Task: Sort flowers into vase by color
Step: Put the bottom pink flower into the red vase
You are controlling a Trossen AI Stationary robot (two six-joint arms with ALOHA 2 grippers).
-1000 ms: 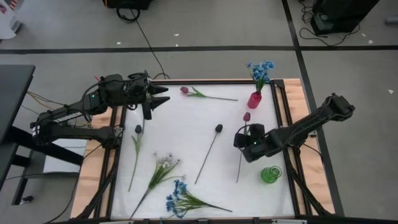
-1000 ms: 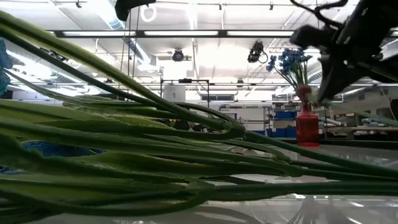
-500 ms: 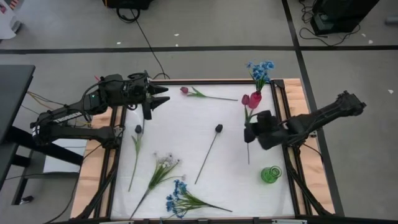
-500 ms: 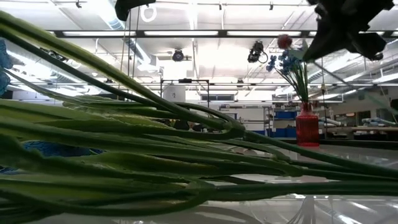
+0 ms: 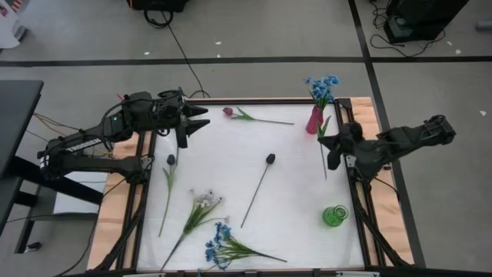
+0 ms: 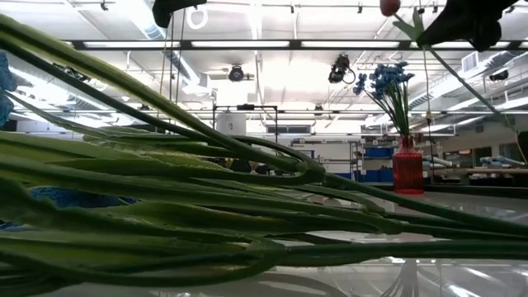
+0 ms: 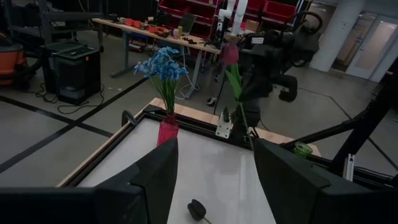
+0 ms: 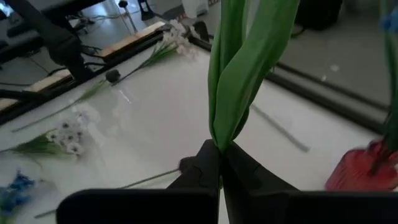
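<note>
My right gripper (image 5: 326, 144) is at the table's right edge, beside the red vase (image 5: 314, 123) of blue flowers (image 5: 321, 84), shut on a flower with a red-pink bud (image 7: 231, 53) and green leaves (image 8: 239, 62). My left gripper (image 5: 201, 123) waits open at the far left corner, pointing level across the table. More flowers lie flat on the white mat: a red-pink bud (image 5: 228, 112) at the far edge, a dark bud (image 5: 270, 159) in the middle, another dark bud (image 5: 171, 160) at the left, and a white cluster (image 5: 204, 200) and a blue cluster (image 5: 221, 246) near the front. My right gripper pinches the flower's green stem just below its leaves (image 8: 217, 148) between the free ends of its two fingers. The fingers come from the table's right side, slanting down, across the stem. The flower is lifted clear and nearly upright, bud on top, its lower stem (image 5: 324, 171) hanging free.
A green vase (image 5: 334, 216) stands at the near right of the mat. Wooden boards and a dark frame (image 5: 355, 146) border the mat on both sides. In the low view, green stems (image 6: 165, 206) lie close before the camera.
My right gripper has risen and gone toward the table's right edge and the red vase, rolling its wrist as it went. The red-pink flower has gone with it, swinging from lying along the mat to nearly upright, bud on top.
</note>
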